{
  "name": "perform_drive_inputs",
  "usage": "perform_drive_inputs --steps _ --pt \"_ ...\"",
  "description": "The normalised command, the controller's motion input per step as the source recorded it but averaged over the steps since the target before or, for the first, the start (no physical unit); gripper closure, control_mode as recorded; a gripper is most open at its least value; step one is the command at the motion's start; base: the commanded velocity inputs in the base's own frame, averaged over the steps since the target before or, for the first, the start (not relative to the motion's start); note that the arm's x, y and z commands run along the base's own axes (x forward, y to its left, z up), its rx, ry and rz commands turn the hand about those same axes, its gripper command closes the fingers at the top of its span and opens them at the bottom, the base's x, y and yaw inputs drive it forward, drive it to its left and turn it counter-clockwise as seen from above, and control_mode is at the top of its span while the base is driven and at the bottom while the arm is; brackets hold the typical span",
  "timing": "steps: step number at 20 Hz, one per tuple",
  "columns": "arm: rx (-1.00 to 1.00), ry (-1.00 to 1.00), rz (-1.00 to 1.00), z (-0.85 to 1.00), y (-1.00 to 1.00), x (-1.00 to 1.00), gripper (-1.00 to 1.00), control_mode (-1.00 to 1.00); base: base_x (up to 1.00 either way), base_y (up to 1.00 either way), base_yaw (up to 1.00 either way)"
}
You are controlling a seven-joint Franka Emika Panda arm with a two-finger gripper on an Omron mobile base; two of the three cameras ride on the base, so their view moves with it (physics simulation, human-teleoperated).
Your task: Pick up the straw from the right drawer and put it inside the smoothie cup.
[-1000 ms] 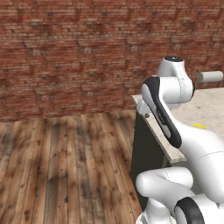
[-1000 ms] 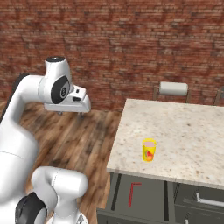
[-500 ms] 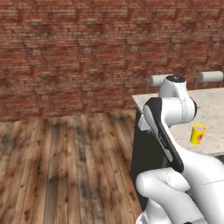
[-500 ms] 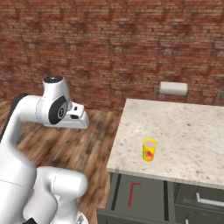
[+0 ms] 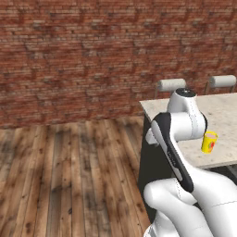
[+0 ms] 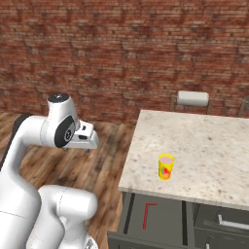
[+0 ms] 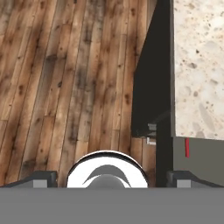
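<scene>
In full view, straw (image 7: 187,147) lies in right drawer (image 7: 197,157) under the counter (image 7: 197,65).

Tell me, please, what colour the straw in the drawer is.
Red; the straw shows best in the right base view.

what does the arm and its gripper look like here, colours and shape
The arm is made of smooth, rounded glossy white shells with dark grey to black round joint caps and a black band running along one link. The hand is a blocky white piece with small dark details. The gripper ends in two small dark grey finger tips with lighter grey pads. No cables are visible.
</scene>
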Motion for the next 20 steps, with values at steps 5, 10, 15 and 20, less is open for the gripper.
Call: perform_drive_inputs --steps 5,10,15,20 --pt "0.0 0.0 0.0 0.0 0.0 0.0 -1.0 1.0 -0.37 0.0 0.01" --pt "0.0 0.0 0.0 0.0 0.0 0.0 -1.0 1.0 -0.75 0.0 0.0" --pt "0.0 0.0 0.0 0.0 0.0 0.0 -1.0 1.0 -0.8 0.0 0.0" --pt "0.0 0.0 0.0 0.0 0.0 0.0 -1.0 1.0 -0.65 0.0 0.0"
